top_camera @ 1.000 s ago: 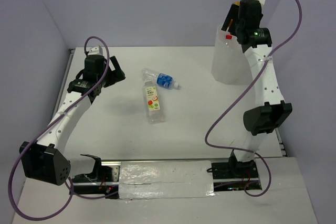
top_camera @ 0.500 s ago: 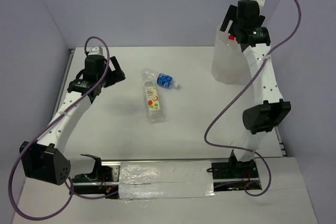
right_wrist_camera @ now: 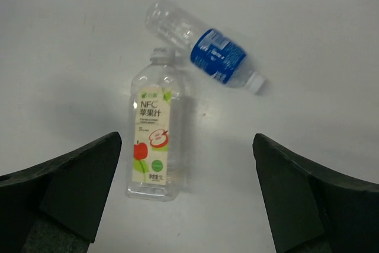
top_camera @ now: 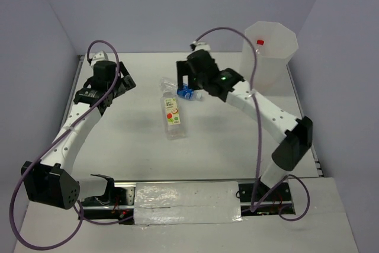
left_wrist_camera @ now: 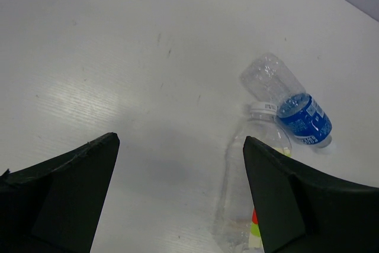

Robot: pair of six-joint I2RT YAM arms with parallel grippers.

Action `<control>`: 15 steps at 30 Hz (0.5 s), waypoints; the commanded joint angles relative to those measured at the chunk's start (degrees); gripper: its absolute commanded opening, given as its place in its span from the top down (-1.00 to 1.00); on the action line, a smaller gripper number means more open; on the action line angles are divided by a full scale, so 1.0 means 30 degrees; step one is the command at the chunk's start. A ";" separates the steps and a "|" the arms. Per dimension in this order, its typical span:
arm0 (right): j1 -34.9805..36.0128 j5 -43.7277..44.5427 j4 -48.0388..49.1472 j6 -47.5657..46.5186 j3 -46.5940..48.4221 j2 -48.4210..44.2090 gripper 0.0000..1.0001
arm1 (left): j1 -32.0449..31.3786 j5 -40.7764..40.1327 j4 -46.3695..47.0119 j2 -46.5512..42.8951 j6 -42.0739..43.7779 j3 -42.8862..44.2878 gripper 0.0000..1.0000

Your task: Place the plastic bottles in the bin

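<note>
Two plastic bottles lie touching at mid-table. The blue-labelled one [top_camera: 187, 92] [right_wrist_camera: 204, 45] [left_wrist_camera: 290, 102] is on its side, and its base lies against the neck of the white-green fruit-labelled one [top_camera: 172, 117] [right_wrist_camera: 155, 140] [left_wrist_camera: 249, 176]. My right gripper [top_camera: 185, 82] [right_wrist_camera: 187, 137] hovers open above the pair, holding nothing and partly covering the blue-labelled bottle from above. My left gripper [top_camera: 123, 82] [left_wrist_camera: 179, 140] is open and empty over bare table to their left. The bin [top_camera: 271, 48] stands at the back right, with a red cap [top_camera: 259, 42] showing through its wall.
The white table's [top_camera: 118, 146] left edge runs beside the left arm. Purple cables loop over both arms. The bin stands close to the back wall and the table's right edge.
My right arm has swung from above the bin, left and down, to above the two bottles. The left gripper has shifted slightly. The bottles on the table have not moved.
</note>
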 commanded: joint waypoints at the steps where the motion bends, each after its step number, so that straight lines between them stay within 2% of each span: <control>1: 0.1784 0.0195 0.0423 0.1280 0.0402 0.2093 -0.99 | 0.0422 -0.1942 -0.0402 -0.0820 -0.0984 0.0804 -0.99; 5: 0.3396 0.0607 -0.0105 0.1544 0.1399 0.4467 -0.99 | 0.0715 -0.2297 -0.0169 -0.1843 -0.1190 0.0191 -0.99; 9: 0.3721 0.0315 -0.0310 0.1954 0.1753 0.6108 -0.99 | 0.1008 -0.2268 0.0007 -0.2374 -0.1015 -0.0221 -0.99; 15: 0.3810 -0.0330 0.0478 0.2453 0.0260 0.5673 -0.99 | 0.1184 -0.1099 -0.0022 -0.1878 -0.1072 -0.0397 -0.99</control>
